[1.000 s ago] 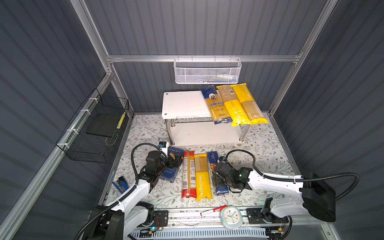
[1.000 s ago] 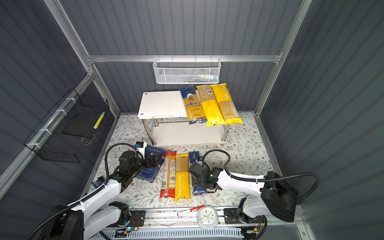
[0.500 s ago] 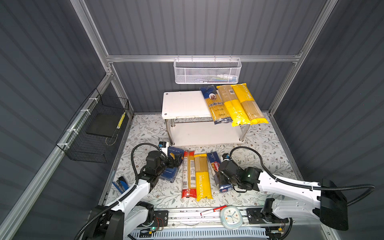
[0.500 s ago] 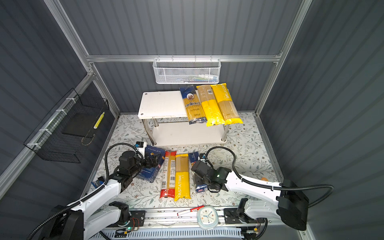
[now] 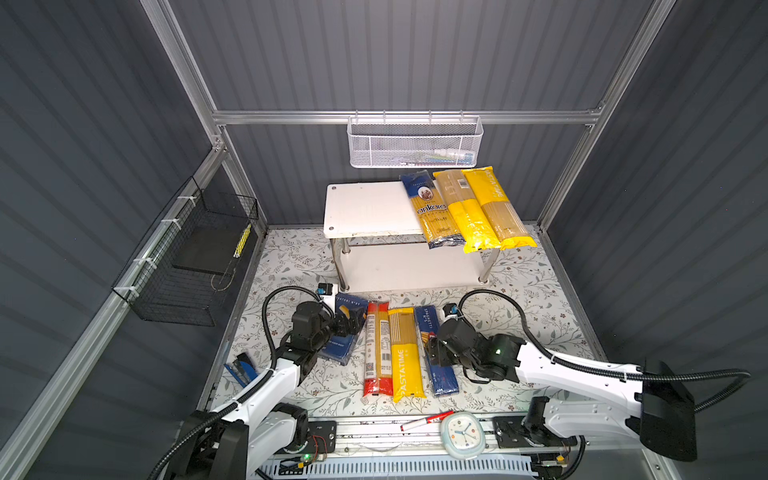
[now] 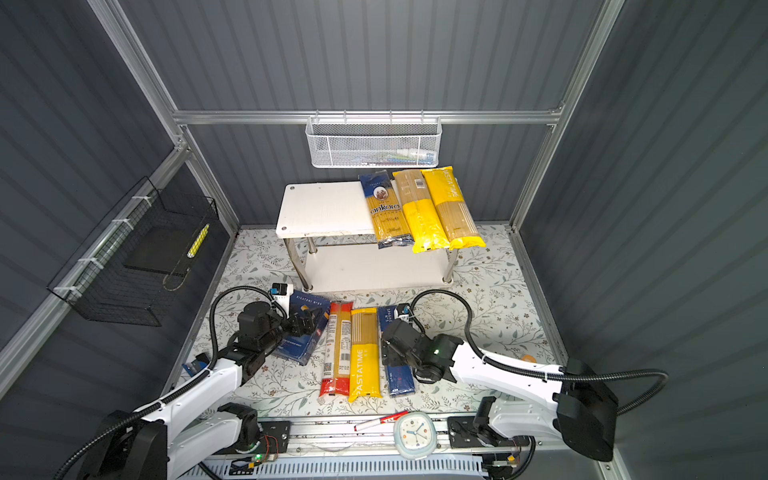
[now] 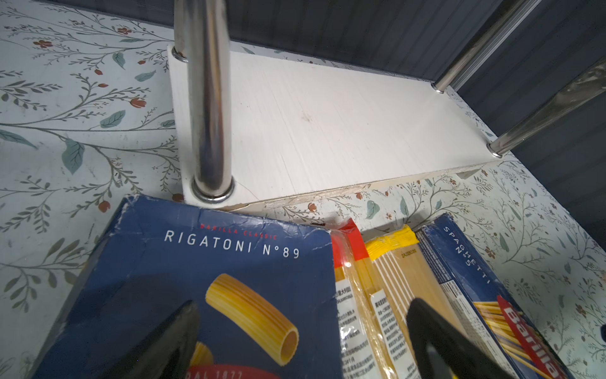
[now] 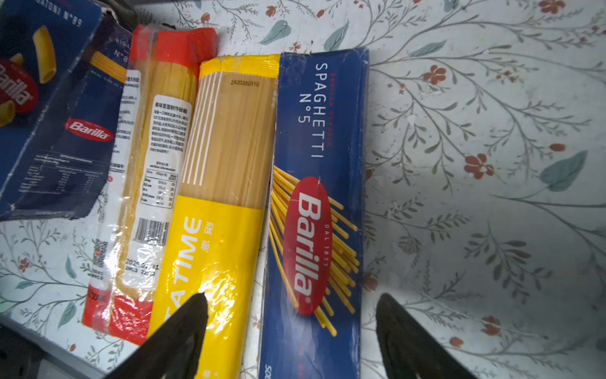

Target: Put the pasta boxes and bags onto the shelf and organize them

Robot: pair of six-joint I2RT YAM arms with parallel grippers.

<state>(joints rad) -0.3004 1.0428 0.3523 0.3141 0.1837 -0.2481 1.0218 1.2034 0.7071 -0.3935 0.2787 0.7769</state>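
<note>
Top views overhead, alike; wrist views close, sharing spaghetti box (image 8: 314,229)

The upper shelf board (image 5: 365,208) lies free on the left; three bags (image 5: 465,208) fill its right; the lower board (image 5: 407,270) stands open between chrome legs (image 5: 341,268).

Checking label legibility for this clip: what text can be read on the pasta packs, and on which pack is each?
"RIGATONI N°89": wide dark blue cardboard carton.
"SPAGHETTI N°5", "Barilla", "DAL 1877": long narrow dark blue carton.
"PASTATIME", "2A20250310": yellow-and-clear plastic bag beside it.
"ankara": blue-yellow bag on the white two-tier shelf.
Clear bag with red ends: label print too small to read.
</note>
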